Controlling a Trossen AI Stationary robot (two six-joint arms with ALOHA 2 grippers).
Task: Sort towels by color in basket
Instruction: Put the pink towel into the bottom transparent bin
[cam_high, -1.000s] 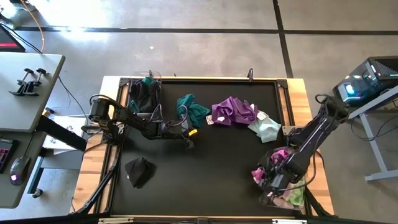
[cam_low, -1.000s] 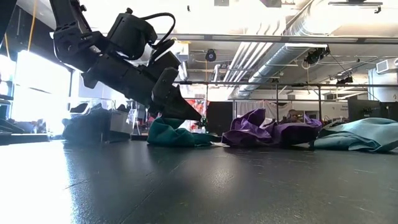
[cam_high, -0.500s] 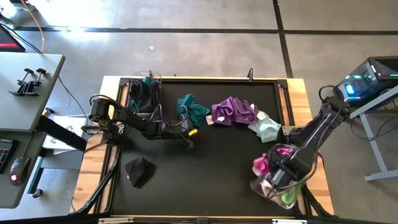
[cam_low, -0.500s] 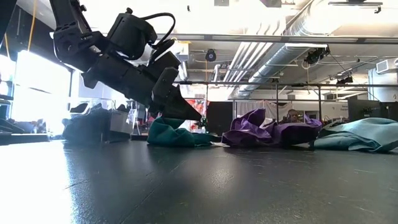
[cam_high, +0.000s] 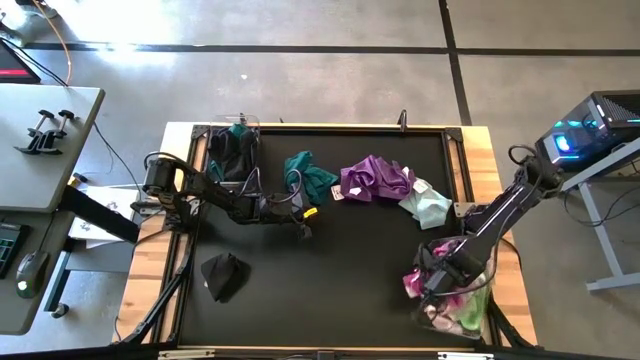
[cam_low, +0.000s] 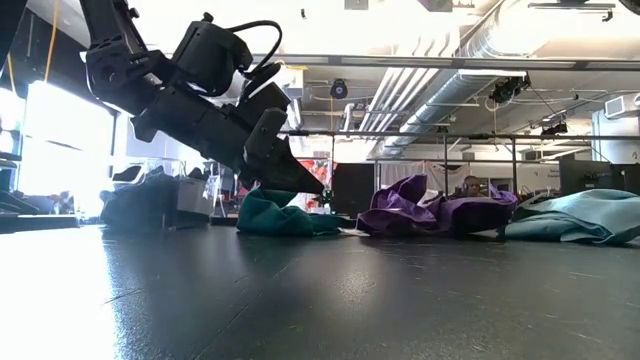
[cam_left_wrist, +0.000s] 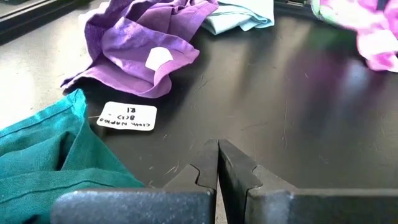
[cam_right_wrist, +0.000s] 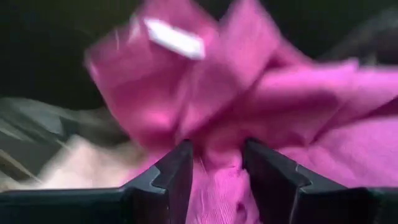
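**Magenta towel gripped at the right-hand basket, left arm parked mid-table**

I have the right gripper (cam_right_wrist: 216, 163) clamped on the magenta towel (cam_right_wrist: 249, 106); in the right wrist view the cloth bunches between the two dark fingers (cam_right_wrist: 177, 171), folds spilling past them. From above, this gripper (cam_high: 440, 283) sits at the table's front right corner, over the clear basket (cam_high: 478, 318) there, which already holds pink, white and lime green cloth. I judge the towel is pinched by a fold so it hangs as one bundle and can be let go among the bright colours.

The right arm reaches in from the table's right edge, folded down steeply so the wrist points into the basket.

The left gripper (cam_left_wrist: 217, 163) is pressed together on nothing, its tips low over bare black table near the middle. That arm stretches out from the left edge, sloping down toward the table, waiting.

The other towels lie along the back edge: a teal towel (cam_high: 309, 174) just beside the left gripper, a purple towel (cam_high: 376, 179) next to it, a mint towel (cam_high: 427, 205) further right. A black towel (cam_high: 223, 273) lies alone toward the front left corner. A second basket (cam_high: 232, 152) at the back left corner holds dark cloths, so darks look to go there.
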